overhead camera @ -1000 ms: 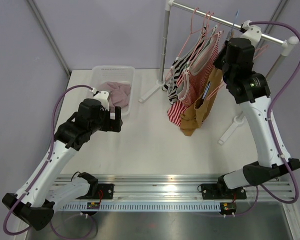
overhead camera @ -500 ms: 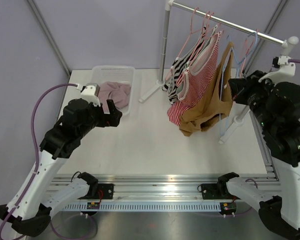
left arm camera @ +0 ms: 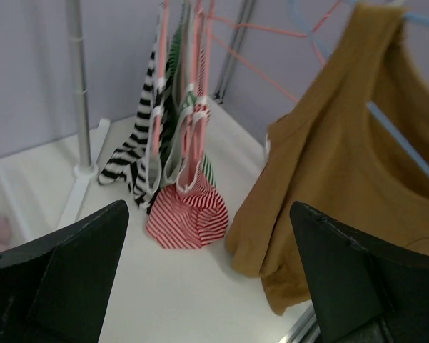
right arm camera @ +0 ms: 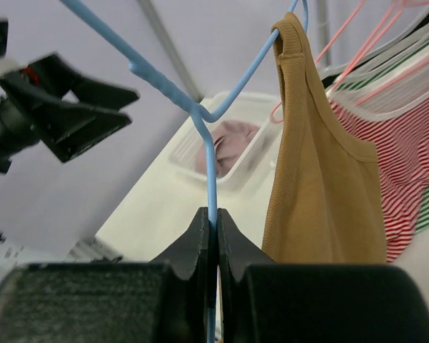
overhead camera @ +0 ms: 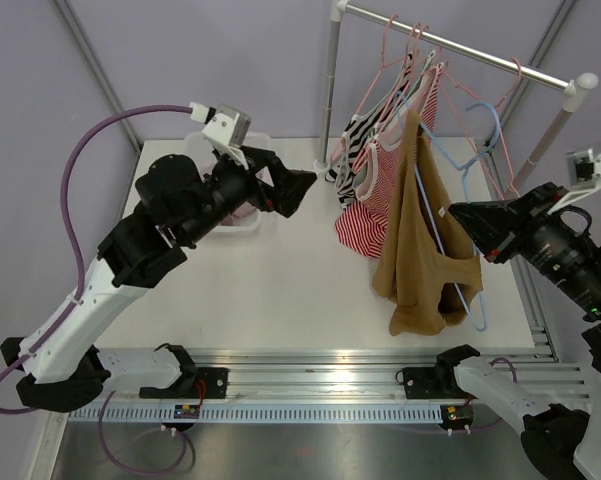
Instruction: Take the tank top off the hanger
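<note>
Right jaws clench the wire of the blue hanger (right arm camera: 210, 164); the brown tank top (right arm camera: 321, 186) hangs by one strap, the other apparently hidden in folds. Left jaws released, empty.

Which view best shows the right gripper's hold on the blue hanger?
Right wrist: the right gripper is shut on the blue hanger wire, close up. Top external shows the hanger but not the pinch clearly. Left wrist shows only a stretch against the brown tank top.

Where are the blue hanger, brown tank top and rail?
blue hanger (right arm camera: 211, 168), right wrist view, straight vertical wire
brown tank top (overhead camera: 408, 250), top external view, mid-body
rail (overhead camera: 470, 48), top external view, bare bar
</note>
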